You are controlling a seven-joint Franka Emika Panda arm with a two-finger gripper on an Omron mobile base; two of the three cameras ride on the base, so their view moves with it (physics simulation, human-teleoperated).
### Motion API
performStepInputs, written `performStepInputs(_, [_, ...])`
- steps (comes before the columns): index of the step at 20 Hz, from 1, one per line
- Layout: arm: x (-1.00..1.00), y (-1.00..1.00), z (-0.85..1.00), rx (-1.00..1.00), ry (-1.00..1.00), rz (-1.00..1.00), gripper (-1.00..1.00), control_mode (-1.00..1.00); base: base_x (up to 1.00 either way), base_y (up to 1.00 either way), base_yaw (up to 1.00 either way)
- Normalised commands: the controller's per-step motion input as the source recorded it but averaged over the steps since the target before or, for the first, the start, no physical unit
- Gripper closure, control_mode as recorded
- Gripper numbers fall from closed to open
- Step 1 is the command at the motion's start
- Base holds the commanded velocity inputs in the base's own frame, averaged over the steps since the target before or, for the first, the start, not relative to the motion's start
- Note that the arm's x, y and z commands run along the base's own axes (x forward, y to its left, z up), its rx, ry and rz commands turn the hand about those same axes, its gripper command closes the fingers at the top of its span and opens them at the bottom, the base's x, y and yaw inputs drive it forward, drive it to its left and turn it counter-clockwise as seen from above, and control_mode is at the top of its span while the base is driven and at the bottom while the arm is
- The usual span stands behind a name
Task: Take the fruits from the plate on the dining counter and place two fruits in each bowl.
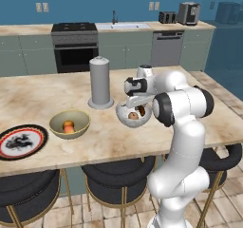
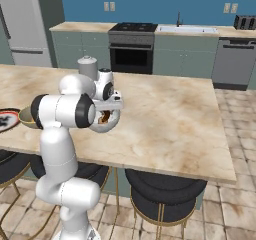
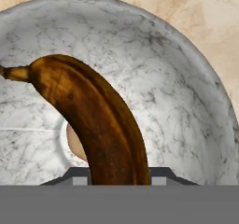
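Brown banana [image 3: 98, 125] lengthwise from claw [image 3: 119, 178]

Counter [image 1: 42, 96]: polished beige marble look with brown veins. White bowl [image 3: 177, 92]: smooth, grey-veined, stone-like; banana [image 3: 100, 125] inside: brown, faintly glossy skin. Plate [image 1: 21, 142]: glossy glazed finish; stools [image 1: 114, 174]: black padded seats on brass-coloured metal legs.

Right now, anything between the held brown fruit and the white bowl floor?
Yes, a fruit. The gripper holds the dark brown fruit directly over the white-grey speckled bowl. A peach-coloured fruit already sits at the bottom beneath it, with room beside.
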Motion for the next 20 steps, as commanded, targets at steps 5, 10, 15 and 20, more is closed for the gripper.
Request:
performStepInputs(5, [0.0, 0.0, 0.0, 0.0, 0.0, 0.0, -1.0, -1.0, 0.0, 0.0, 0.0])
performStepInputs(10, [0.0, 0.0, 0.0, 0.0, 0.0, 0.0, -1.0, -1.0, 0.0, 0.0, 0.0])
performStepInputs(15, [0.0, 0.0, 0.0, 0.0, 0.0, 0.0, -1.0, -1.0, 0.0, 0.0, 0.0])
performStepInputs(20, [-0.04, 0.0, 0.35, 0.0, 0.0, 0.0, -1.0, -1.0, 0.0, 0.0, 0.0])
